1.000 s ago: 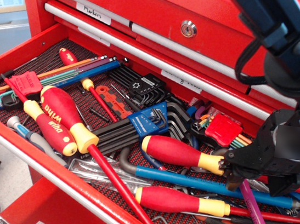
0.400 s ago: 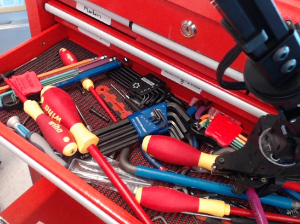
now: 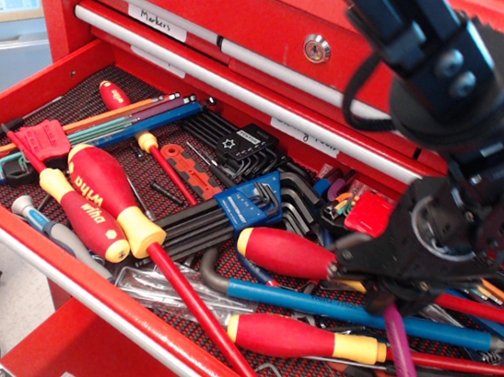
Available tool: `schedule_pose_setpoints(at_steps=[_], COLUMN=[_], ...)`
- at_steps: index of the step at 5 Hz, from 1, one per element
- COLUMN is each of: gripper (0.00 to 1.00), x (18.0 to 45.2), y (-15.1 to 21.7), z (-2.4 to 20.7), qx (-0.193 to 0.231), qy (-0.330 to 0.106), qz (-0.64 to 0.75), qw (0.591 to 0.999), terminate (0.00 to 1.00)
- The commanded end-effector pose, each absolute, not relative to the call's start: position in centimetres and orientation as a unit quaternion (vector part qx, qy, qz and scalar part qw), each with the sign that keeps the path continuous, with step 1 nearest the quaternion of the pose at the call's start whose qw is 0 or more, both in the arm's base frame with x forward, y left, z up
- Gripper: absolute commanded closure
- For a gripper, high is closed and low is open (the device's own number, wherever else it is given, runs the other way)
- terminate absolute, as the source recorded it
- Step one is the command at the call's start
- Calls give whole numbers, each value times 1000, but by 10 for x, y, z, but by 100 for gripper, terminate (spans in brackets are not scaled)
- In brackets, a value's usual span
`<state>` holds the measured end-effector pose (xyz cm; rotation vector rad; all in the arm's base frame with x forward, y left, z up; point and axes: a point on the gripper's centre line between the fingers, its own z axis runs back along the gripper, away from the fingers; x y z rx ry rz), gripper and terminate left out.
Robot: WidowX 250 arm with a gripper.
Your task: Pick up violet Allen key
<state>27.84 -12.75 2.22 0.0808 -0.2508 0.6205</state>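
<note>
The black gripper (image 3: 392,302) hangs low over the right side of an open red tool drawer (image 3: 23,89), its jaws drawn in around the upper end of the violet Allen key (image 3: 400,366). The glossy violet rod runs from the jaws down and to the right, toward the front edge of the drawer. Compared with a second ago, the gripper has moved left and the arm has swung with it. The rod has come along: its lower end pointed further right earlier, and it now hangs steeper, crossing in front of the blue rod (image 3: 311,305) and the lower red and yellow screwdriver (image 3: 293,337). This suggests the key is truly gripped and is being lifted, though whether its far end has cleared the other tools cannot be told, since it leaves the picture. Further left, nothing has moved: the blue holder of black hex keys (image 3: 248,205), the two large red screwdrivers (image 3: 102,199) and the rainbow key set with a red holder (image 3: 43,139) lie as they were.
</note>
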Motion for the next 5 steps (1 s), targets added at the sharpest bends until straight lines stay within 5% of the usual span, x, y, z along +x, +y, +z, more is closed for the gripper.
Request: schedule_pose_setpoints(at_steps=[1,3,4,5], gripper=[100,100,100,100], x=[305,309,309,302], y=[-93,-62,-58,-68], z=[85,153,168,181], qx=[74,109,103,112], qy=[-224,-249,-264,-264], qz=[310,316,324,334], qw=[921,909,902,898], terminate=[0,0,0,100])
